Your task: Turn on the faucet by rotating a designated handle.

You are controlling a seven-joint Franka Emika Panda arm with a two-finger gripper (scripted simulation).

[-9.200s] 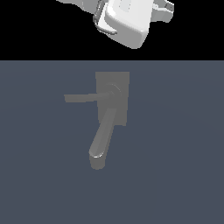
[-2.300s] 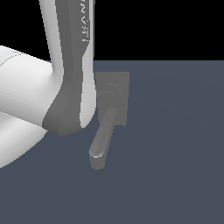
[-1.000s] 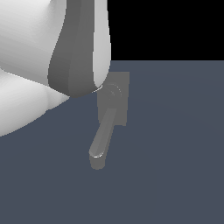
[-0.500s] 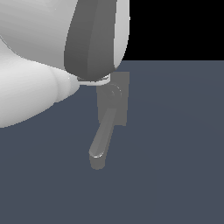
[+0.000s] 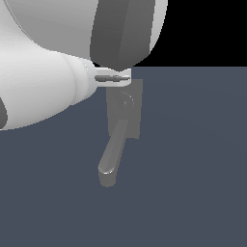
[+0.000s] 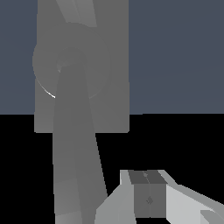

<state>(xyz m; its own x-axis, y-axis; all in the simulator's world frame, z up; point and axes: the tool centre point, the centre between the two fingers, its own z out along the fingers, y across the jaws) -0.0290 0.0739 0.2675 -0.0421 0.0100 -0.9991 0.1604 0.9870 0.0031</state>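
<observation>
In the exterior view the grey faucet (image 5: 126, 112) shows its back plate, its round hub (image 5: 127, 100) and its thick spout (image 5: 112, 157), which points toward the lower edge. The white arm (image 5: 43, 82) covers the handle farther out from the hub. The gripper (image 5: 115, 77) sits at the plate's upper left corner. In the wrist view a long grey bar, apparently the handle (image 6: 74, 148), runs from the hub (image 6: 70, 59) toward the gripper (image 6: 147, 192). The fingers are shut together, empty, just beside the bar's end. Whether they touch it I cannot tell.
The faucet rests on a flat blue-grey floor (image 5: 193, 169) that ends in black at the back. The bulky white and dark grey arm links (image 5: 125, 29) fill the exterior view's upper left and hide that part of the scene.
The arm has swung toward the exterior view's right and looms larger, covering the plate's top left corner. The spout has not moved. The lever seen at the left long ago is now hidden.
</observation>
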